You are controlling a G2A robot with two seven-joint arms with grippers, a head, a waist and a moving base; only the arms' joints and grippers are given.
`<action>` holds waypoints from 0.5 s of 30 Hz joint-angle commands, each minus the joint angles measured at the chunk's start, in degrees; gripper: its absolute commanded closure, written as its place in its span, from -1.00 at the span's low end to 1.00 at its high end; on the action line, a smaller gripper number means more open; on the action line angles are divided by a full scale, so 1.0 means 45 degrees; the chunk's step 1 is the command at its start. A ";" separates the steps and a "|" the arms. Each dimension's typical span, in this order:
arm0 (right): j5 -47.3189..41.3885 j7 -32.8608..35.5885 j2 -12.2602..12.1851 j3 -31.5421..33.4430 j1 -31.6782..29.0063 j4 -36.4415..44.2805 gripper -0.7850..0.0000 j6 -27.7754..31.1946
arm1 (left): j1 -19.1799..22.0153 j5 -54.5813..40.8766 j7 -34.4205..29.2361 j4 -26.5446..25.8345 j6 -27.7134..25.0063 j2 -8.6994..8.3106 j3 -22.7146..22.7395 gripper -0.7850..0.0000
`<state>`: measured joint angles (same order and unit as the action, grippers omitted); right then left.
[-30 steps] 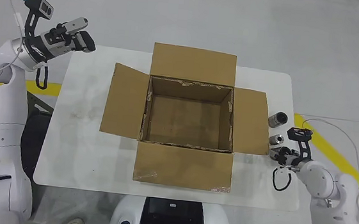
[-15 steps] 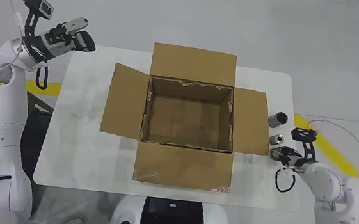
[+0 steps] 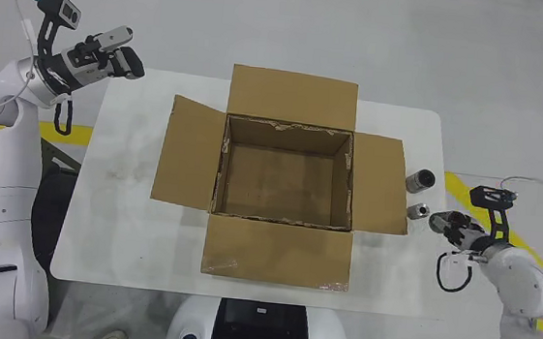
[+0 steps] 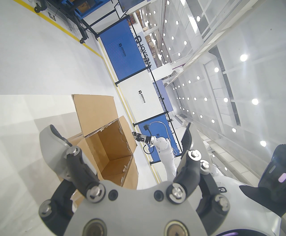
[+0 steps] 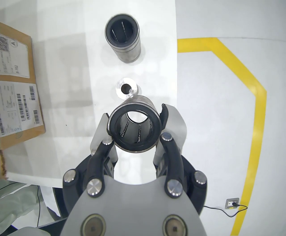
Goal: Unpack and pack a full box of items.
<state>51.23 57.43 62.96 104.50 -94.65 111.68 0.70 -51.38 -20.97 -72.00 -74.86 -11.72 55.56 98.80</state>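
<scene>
- Right gripper (image 3: 445, 222) (image 5: 135, 116), at the right edge of the table (image 3: 122, 215): my jaws are closed part-way on a bearing (image 5: 138, 101), gripped across its barrel, bore facing my wrist camera. From above it is partly hidden by my fingers.
- Ring (image 5: 118, 88), on the table: partly covered by the held bearing in my right wrist view. A second bearing (image 5: 129, 52) lies beyond it, apart.
- Left gripper (image 3: 121, 59) (image 4: 120, 128), raised near the table's far left corner: jaws wide apart, holding nothing.
- Box (image 3: 285, 185), mid-table, four flaps spread: bare cardboard floor shows. The near wall's inner face is hidden from above.
</scene>
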 commanded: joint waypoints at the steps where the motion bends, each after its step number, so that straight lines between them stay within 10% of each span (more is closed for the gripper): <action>1: -0.0055 -0.0092 -0.0017 0.0262 -0.0076 0.0377 1.00 -0.0019 | 0.0000 0.0000 0.0000 0.0000 0.0000 0.0000 0.0000 -1.00; 15: -0.1116 -0.0456 -0.0086 0.0545 -0.0031 0.3110 1.00 0.0460 | 0.0000 0.0000 0.0000 0.0000 0.0000 0.0000 0.0000 -1.00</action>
<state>46.49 55.53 62.59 107.56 -95.19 125.20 2.61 -51.38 -20.97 -72.00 -74.86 -11.72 55.56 98.80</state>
